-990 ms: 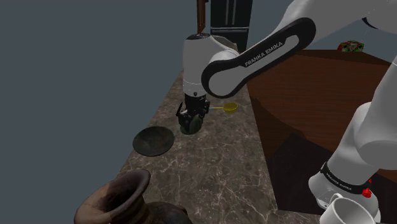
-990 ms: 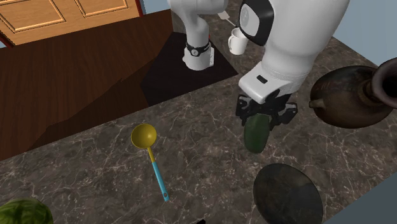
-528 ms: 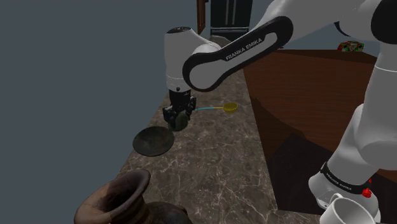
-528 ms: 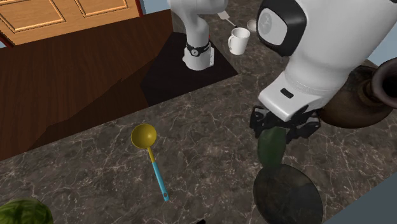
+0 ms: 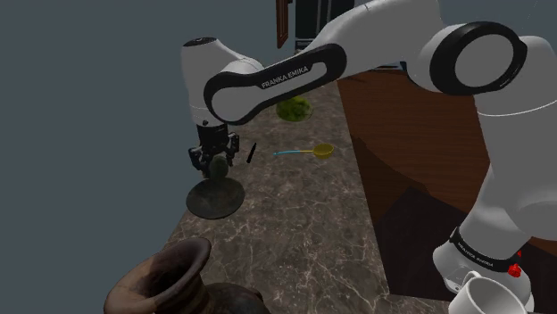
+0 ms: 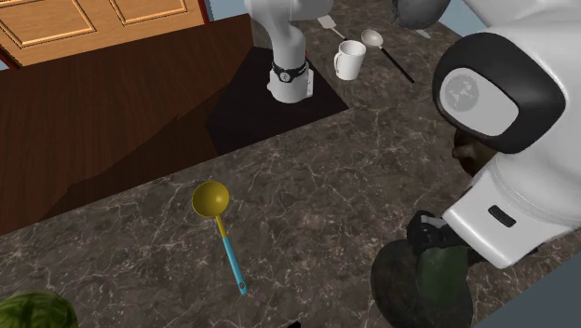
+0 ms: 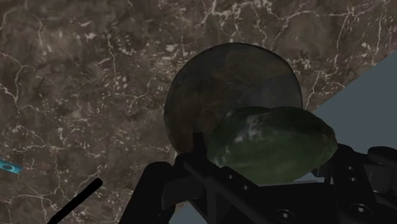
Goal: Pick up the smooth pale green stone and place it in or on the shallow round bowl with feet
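Observation:
A dark green smooth stone (image 5: pixel 217 168) hangs in my gripper (image 5: pixel 214 161), whose black fingers are shut on it. Directly beneath it sits the shallow dark round bowl (image 5: pixel 202 203) on the marble counter, near the counter's edge. From the second exterior view the stone (image 6: pixel 438 272) overlaps the bowl (image 6: pixel 395 280), with the gripper (image 6: pixel 434 244) just above. Looking along the hand, the stone (image 7: pixel 270 143) is clasped between the fingers (image 7: pixel 198 151) and covers part of the bowl (image 7: pixel 216 83) below. Whether the stone touches the bowl I cannot tell.
A yellow ladle with a blue handle (image 5: pixel 310 152) lies beyond the bowl, beside a small black stick (image 5: pixel 253 153). A watermelon (image 5: pixel 293 109) sits farther back. A brown jug (image 5: pixel 170 281) stands close to the bowl. A white mug (image 6: pixel 348 61) stands by the stand, next to dark wooden furniture (image 6: pixel 102 121).
The arm has swung toward the shoulder view's left with the stone in its grip, from over the open counter to directly above the bowl.

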Available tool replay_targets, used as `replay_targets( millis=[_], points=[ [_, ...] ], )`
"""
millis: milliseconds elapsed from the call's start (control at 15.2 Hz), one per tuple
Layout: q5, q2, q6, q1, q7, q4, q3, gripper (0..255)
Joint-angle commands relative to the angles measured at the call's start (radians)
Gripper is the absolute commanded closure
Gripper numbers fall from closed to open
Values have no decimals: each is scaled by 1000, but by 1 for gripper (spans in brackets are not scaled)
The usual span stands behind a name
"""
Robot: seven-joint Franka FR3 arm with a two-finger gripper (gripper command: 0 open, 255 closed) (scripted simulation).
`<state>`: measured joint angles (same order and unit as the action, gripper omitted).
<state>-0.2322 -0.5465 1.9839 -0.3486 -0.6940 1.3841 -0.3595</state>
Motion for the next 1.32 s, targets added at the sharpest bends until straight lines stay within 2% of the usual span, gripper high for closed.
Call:
replay_targets(
  millis=[0, 924, 1254],
  points=[
    [-18, -83, -56, -33, -4, -138, 8, 255],
    [-41, -133, 106, -29, -26, -22, 24, 255],
    [-41, -133, 106, -29, -26, -22, 24, 255]
  ],
)
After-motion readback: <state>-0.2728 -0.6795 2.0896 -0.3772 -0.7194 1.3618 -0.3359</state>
